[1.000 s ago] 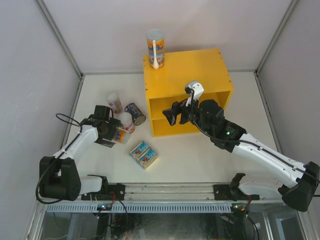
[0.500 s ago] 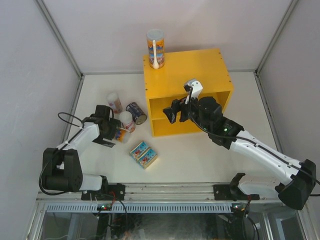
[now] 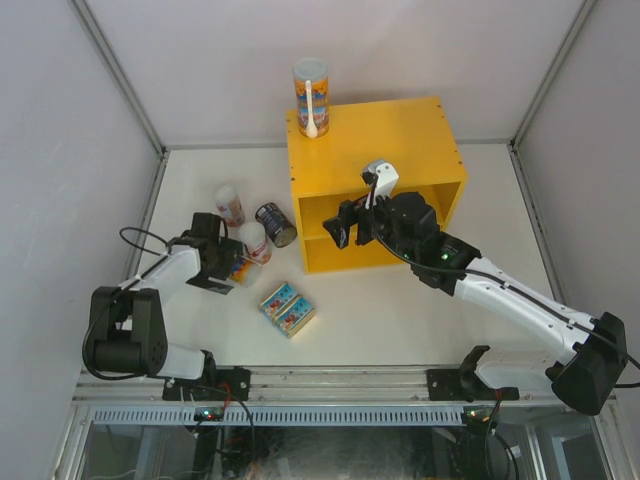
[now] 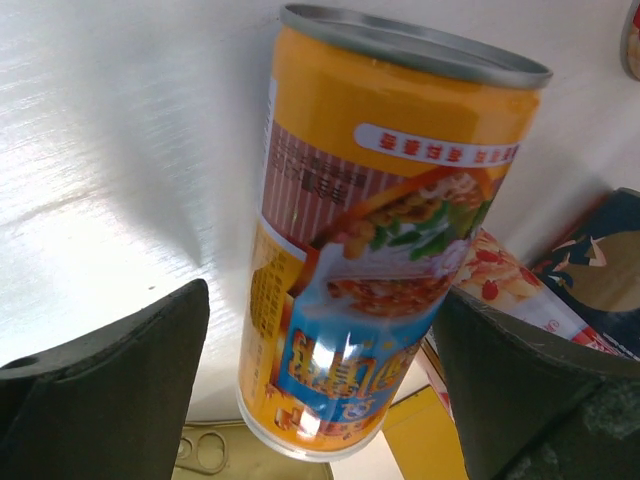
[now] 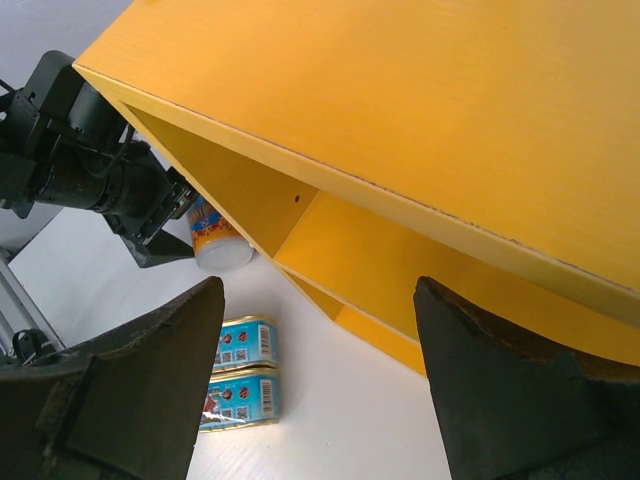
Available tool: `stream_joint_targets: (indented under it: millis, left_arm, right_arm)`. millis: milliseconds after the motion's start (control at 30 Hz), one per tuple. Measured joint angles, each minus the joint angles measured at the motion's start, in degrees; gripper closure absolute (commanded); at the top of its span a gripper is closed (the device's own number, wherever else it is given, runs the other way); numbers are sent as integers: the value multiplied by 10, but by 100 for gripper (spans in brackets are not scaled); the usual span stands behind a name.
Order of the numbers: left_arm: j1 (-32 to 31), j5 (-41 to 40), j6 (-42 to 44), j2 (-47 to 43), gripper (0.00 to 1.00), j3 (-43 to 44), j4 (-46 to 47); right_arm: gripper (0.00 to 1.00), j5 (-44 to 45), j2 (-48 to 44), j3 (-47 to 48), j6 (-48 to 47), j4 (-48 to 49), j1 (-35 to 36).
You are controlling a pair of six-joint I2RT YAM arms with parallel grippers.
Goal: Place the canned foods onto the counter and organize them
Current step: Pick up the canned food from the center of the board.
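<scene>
An orange-blue tube (image 4: 380, 250) lies on its side on the table between the fingers of my left gripper (image 4: 320, 300), which is open around it; a gap shows on the left side. From above, my left gripper (image 3: 230, 267) is left of the yellow counter (image 3: 400, 140). A second orange-blue tube (image 3: 311, 97) stands on the counter's top back-left corner. Two white-pink tubes (image 3: 229, 203) (image 3: 252, 242), a dark can (image 3: 274, 224) and two flat blue tins (image 3: 287, 308) are on the table. My right gripper (image 3: 345, 228) is open and empty in front of the counter's opening.
The right wrist view shows the counter's top (image 5: 420, 90), its inner shelf (image 5: 400, 260), the tins (image 5: 240, 372) and the lying tube's white lid (image 5: 224, 256). White walls and metal posts enclose the table. The arm bases sit at the near edge.
My right gripper has moved a little down and toward the counter's front. My left arm's elbow has shifted while its gripper stays at the lying tube. The dark can shifted slightly.
</scene>
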Motion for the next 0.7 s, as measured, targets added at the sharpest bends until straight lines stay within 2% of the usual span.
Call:
stream_joint_targets:
  millis: [133, 200, 233, 433, 467, 700]
  left_arm:
    - [0, 5, -1, 6, 16, -12, 23]
    - [1, 7, -2, 6, 24, -22, 39]
    - [1, 8, -3, 6, 31, -26, 47]
    - [2, 18, -5, -13, 94, -52, 76]
    - [2, 19, -4, -18, 99, -57, 77]
    - [2, 21, 3, -49, 100, -80, 76]
  right_arm:
    - [24, -2, 0, 0, 1, -1, 0]
    - [24, -3, 0, 0, 2, -1, 0]
    - [24, -3, 0, 0, 2, -1, 0]
    - [24, -3, 0, 0, 2, -4, 0]
    - [24, -3, 0, 0, 2, -4, 1]
    - [24, 4, 0, 0, 3, -5, 17]
